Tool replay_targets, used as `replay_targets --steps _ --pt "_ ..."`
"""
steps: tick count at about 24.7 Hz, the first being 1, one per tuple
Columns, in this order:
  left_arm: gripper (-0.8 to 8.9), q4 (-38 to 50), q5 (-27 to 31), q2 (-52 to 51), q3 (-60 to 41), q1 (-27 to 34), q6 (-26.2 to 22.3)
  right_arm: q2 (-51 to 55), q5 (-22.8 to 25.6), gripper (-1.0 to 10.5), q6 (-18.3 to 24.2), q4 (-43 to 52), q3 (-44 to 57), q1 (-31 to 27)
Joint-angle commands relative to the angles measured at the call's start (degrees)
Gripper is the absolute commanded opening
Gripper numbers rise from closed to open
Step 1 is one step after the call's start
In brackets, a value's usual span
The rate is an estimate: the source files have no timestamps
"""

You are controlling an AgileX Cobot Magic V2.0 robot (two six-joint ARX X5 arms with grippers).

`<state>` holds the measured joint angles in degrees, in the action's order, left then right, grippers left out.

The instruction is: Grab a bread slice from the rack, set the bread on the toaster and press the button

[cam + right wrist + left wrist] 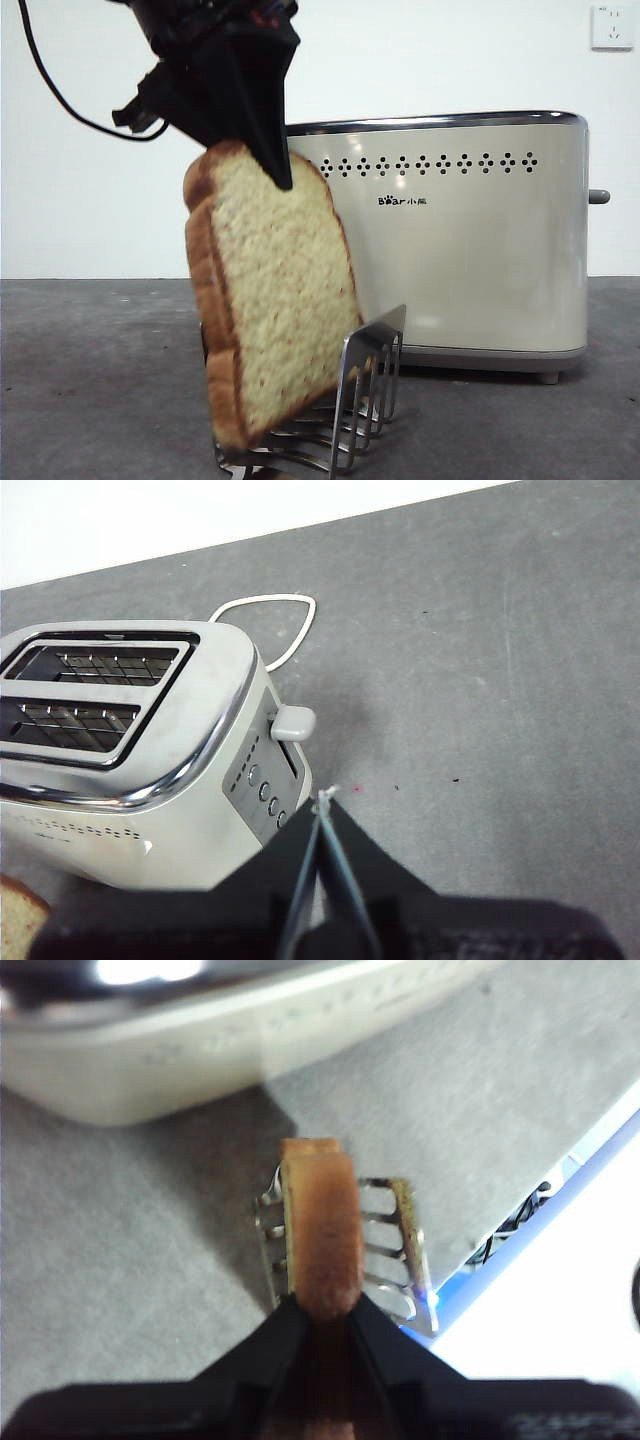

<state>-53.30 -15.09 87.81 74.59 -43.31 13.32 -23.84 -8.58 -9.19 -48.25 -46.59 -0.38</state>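
My left gripper (262, 165) is shut on the top crust of the slice of bread (270, 300). It holds the slice tilted, with its lower edge still among the dividers of the steel rack (365, 400). The left wrist view shows the jaws (325, 1310) clamped on the brown crust (320, 1230) above the rack (395, 1250). The cream toaster (470, 250) stands behind to the right, with its grey button (598, 196) on the right end. My right gripper (322, 802) is shut and empty, hovering near that end of the toaster (130, 780), close to the button (292, 722).
A white wall socket (611, 27) is at the top right. The toaster's white cord (270, 605) loops on the grey table behind it. The table's edge with a blue strip (520, 1250) runs close beside the rack.
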Motion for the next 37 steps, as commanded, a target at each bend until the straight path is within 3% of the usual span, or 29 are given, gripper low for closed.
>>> replay_targets --steps 1,11,17,24,29,31,37 --pt "-0.06 -1.49 0.15 -1.07 1.55 -0.28 -1.51 0.02 -0.02 0.0 0.26 0.17 -0.17 0.04" --pt "-0.07 -11.39 0.13 -2.71 8.44 -0.96 -6.86 0.02 0.0 0.0 0.26 0.17 -0.17 0.04" --pt "-0.08 -17.94 -0.33 -4.07 16.04 -2.93 -13.86 0.0 0.02 0.0 0.26 0.17 -0.17 0.04" --pt "-0.08 -22.14 -0.66 -4.07 29.22 -6.45 -33.83 -0.04 0.04 0.0 0.28 0.24 -0.17 0.04" --pt "-0.08 -21.62 1.25 -4.07 36.2 -7.63 -58.49 -0.04 0.0 0.0 0.28 0.17 -0.17 0.04" --pt "-0.08 -20.02 1.55 -4.07 36.74 -7.63 -65.75 -0.04 0.02 0.0 0.28 0.17 -0.17 0.04" --pt "-0.08 -13.18 1.64 -2.89 36.74 -6.29 -74.27 -0.04 0.0 0.0 0.28 0.15 -0.17 0.04"
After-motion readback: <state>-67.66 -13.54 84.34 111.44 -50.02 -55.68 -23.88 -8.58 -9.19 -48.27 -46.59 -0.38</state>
